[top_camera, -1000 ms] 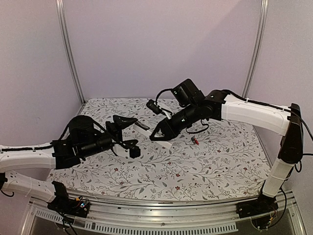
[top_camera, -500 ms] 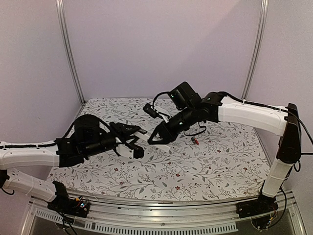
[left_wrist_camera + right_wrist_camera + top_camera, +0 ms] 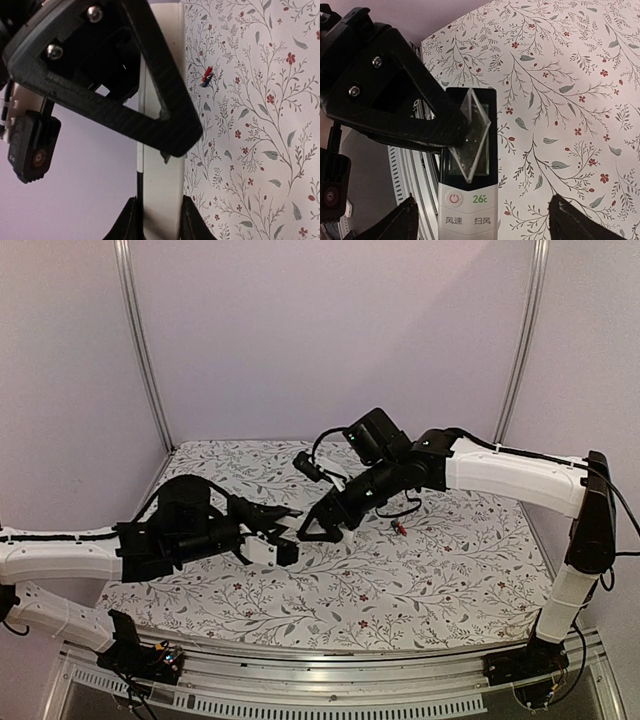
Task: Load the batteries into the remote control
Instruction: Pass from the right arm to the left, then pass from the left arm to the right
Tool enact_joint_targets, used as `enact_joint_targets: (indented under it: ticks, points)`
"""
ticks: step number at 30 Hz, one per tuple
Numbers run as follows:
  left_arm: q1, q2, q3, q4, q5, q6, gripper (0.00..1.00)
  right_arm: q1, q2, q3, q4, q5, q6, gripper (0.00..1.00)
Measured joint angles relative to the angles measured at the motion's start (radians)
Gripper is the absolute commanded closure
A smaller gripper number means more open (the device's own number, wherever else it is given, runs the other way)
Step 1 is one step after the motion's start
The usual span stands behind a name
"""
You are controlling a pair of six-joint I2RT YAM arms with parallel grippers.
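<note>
A lab test booth: plain walls [image 3: 330,330], aluminium corner posts [image 3: 140,350] (flowery cloth [image 3: 420,575] below).

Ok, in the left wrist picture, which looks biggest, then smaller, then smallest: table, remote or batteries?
1. table, filling the right side.
2. remote, partly hidden; close to the camera, so it looks extra big.
3. batteries, tiny and farther off.

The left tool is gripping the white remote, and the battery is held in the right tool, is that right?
Not quite. The battery lies on the flowered cloth, not in the right tool, which is open. The left tool does grip the remote control. The top external view shows the battery.
</note>
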Motion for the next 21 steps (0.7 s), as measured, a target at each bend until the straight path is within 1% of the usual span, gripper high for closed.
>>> enact_joint_targets:
  ticks: [3,5,7,10,14,16,18,21]
  points:
    - [-0.009,0.0,0.033,-0.031,-0.005,-0.105,1.0,0.002,-0.013,-0.011,0.026,0.055,-0.025,0.01]
    - [-0.011,0.0,0.066,-0.074,0.006,-0.183,1.0,0.003,-0.052,-0.05,0.067,0.087,-0.041,0.01]
    - [-0.017,0.001,0.091,-0.118,0.021,-0.287,1.0,0.002,-0.129,-0.111,0.13,0.114,-0.071,0.01]
    - [-0.017,0.001,0.138,-0.177,0.053,-0.452,1.0,0.003,-0.295,-0.243,0.234,0.129,-0.142,0.01]
    - [-0.005,0.002,0.189,-0.242,0.12,-0.673,1.0,0.003,-0.513,-0.409,0.384,0.13,-0.294,0.01]
    - [0.01,0.008,0.216,-0.279,0.167,-0.773,1.0,0.003,-0.578,-0.455,0.429,0.129,-0.367,0.01]
    - [0.032,0.021,0.248,-0.313,0.225,-0.864,1.0,0.003,-0.616,-0.482,0.451,0.122,-0.444,0.01]
    - [0.062,0.053,0.302,-0.362,0.303,-0.97,1.0,0.004,-0.625,-0.501,0.456,0.103,-0.579,0.01]
